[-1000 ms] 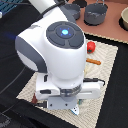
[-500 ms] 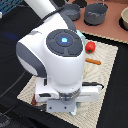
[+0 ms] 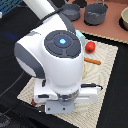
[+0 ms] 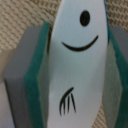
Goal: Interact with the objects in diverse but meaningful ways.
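- fish (image 4: 77, 65), white with a painted eye, smile and fin mark, fills my wrist view; it sits between my two green-padded fingers (image 4: 42, 80), and the pads press on both of its flanks, so my gripper (image 4: 75, 75) is pinched on the fish. behind it i see only woven mat.
- exterior view: my arm's white body covers most of the beige placemat (image 3: 107, 60), and my gripper is hidden beneath it, low over the mat's near part. the fish cannot be seen from here.
- what has changed in the exterior view: over the last second my wrist has lowered slightly and turned a little, while the other things on the mat have stayed put. i judge that i am settling on, or just beginning to carry, the fish; a lift would be the next sensible step.
- count, exterior view: one red tomato (image 3: 90, 47) beside my arm on the view's right, one thin orange-brown stick (image 3: 93, 61) just below it, two dark pots (image 3: 95, 14) at the back, one pale bowl (image 3: 123, 17) at the corner.
- count, wrist view: one fish, two pads. no blue carton shows in this view.
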{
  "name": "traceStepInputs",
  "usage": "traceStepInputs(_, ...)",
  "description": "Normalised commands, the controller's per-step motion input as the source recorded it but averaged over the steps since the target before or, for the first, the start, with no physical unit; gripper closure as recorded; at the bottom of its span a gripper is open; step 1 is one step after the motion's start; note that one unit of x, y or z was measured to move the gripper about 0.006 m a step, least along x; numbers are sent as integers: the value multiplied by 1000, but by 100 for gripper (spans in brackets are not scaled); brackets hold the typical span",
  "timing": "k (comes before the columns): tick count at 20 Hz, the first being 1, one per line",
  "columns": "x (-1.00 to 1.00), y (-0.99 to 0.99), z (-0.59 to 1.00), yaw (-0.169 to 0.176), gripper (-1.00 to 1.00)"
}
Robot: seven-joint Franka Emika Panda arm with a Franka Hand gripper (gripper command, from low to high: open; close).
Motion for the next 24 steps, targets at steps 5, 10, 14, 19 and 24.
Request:
traceStepInputs(5,-144,739,388,115,100)
traceStepInputs(10,-153,736,357,121,100)
traceStepInputs(14,-297,716,291,112,100)
traceStepInputs(19,-458,606,62,99,100)
traceStepInputs(24,-529,306,-114,85,100)
